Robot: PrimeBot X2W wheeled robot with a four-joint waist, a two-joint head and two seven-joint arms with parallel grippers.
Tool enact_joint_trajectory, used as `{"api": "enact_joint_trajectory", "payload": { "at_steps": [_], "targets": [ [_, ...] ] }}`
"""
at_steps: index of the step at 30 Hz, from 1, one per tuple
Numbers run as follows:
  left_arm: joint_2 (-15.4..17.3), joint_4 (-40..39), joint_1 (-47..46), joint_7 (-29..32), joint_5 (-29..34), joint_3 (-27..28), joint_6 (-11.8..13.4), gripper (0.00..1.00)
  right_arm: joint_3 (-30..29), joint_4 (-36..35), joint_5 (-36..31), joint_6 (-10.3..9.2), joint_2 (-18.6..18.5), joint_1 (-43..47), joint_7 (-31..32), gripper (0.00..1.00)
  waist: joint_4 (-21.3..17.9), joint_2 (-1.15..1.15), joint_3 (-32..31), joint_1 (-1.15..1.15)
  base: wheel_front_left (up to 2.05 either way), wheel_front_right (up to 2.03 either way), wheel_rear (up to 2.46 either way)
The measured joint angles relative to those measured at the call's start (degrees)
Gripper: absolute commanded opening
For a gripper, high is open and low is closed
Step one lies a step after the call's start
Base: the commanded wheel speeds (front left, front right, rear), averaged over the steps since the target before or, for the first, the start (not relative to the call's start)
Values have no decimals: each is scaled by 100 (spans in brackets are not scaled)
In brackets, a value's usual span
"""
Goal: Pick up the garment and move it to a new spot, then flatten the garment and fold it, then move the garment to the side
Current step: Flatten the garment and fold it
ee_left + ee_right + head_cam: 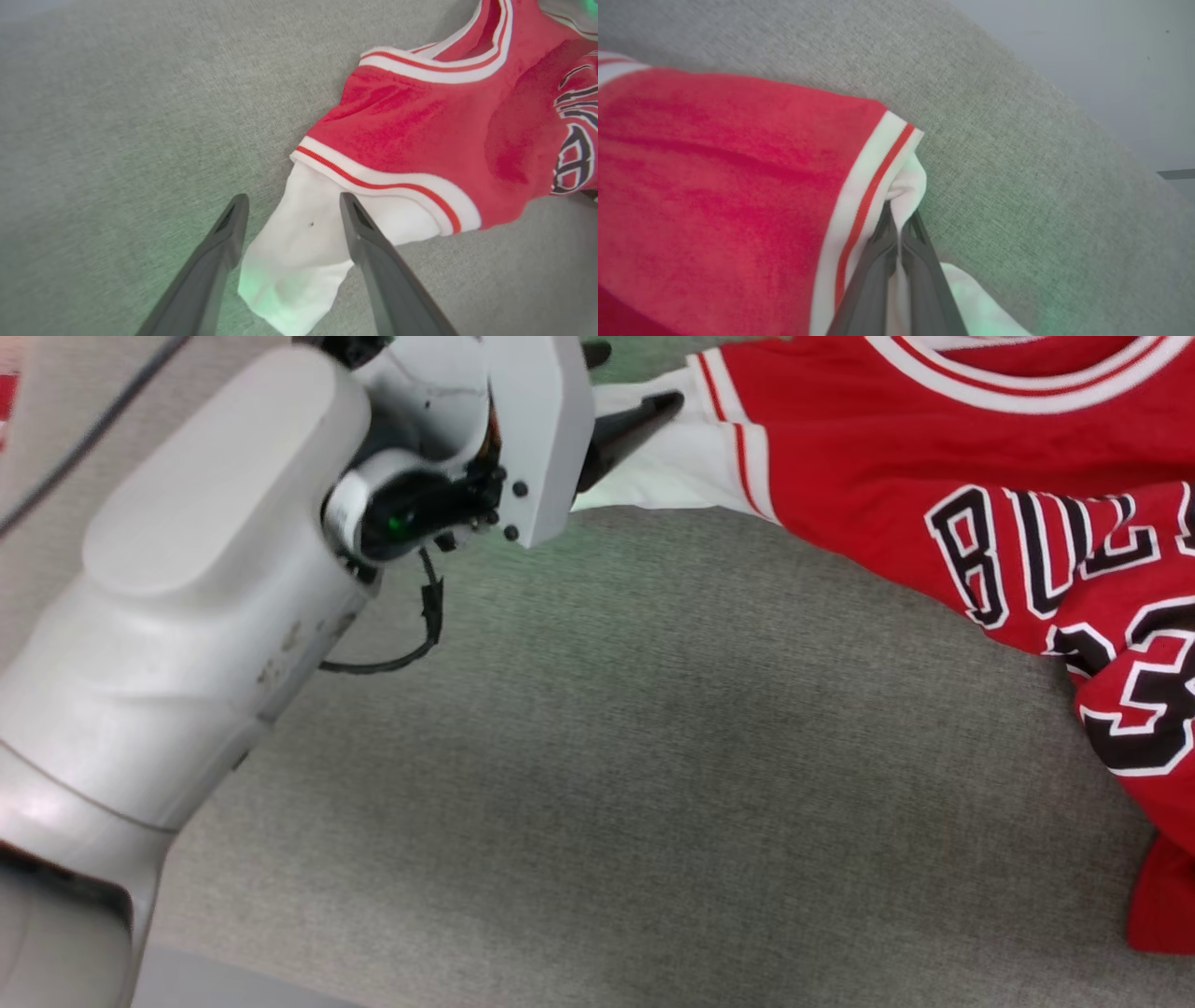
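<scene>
The garment (840, 457) is a red jersey with white trim and black block lettering, lying on the grey cloth surface at the upper right of the head view. Its white sleeve (303, 233) sticks out toward my left arm. My left gripper (293, 198) is open, one finger on each side of that sleeve, low over the surface. In the head view the left gripper (639, 375) points right at the sleeve. My right gripper (901, 219) is shut on a pinch of white cloth at the other sleeve, beside the red-striped trim of the garment (714, 177).
The grey cloth surface (653, 756) spreads wide below and left of the jersey. My pale left forearm (187, 616) with a loose black cable fills the left of the head view. The surface's straight edge (1064, 107) meets a pale background in the right wrist view.
</scene>
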Motion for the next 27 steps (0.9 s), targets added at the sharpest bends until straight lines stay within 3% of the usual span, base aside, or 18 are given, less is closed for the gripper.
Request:
{"api": "enact_joint_trajectory", "payload": {
  "at_steps": [4,10,11,12,13,15,16,24,27],
  "targets": [
    [13,258,-382,578,-407,-459,0,100,204,-9,58,0,74,-306,-37,0,-104,0,138,0,0,0,0],
    [64,598,-755,867,-840,-871,-2,100,387,9,102,0,182,-627,-136,0,-228,0,326,0,0,0,0],
    [80,598,-787,881,-935,-909,-2,93,407,12,114,0,197,-659,-160,0,-248,0,344,0,0,0,0],
    [84,593,-809,878,-1039,-933,-1,55,422,14,126,0,210,-671,-180,0,-266,0,359,0,0,0,0],
    [103,577,-816,892,-1161,-956,0,31,438,24,136,0,221,-686,-223,0,-283,0,370,0,0,0,0],
    [169,515,-862,955,-1334,-1044,18,7,472,42,152,0,244,-715,-275,0,-308,0,376,0,0,0,0],
    [190,481,-867,953,-1388,-1081,18,0,483,53,152,0,255,-716,-302,0,-312,0,370,0,0,0,0],
    [269,339,-857,567,-1706,-1330,14,0,602,125,182,-2,331,-736,-578,0,-350,0,302,0,0,0,0],
    [288,333,-909,-96,-1575,-1400,9,0,668,149,171,-3,399,-740,-1184,0,-385,0,251,0,0,0,0]
  ]
}}
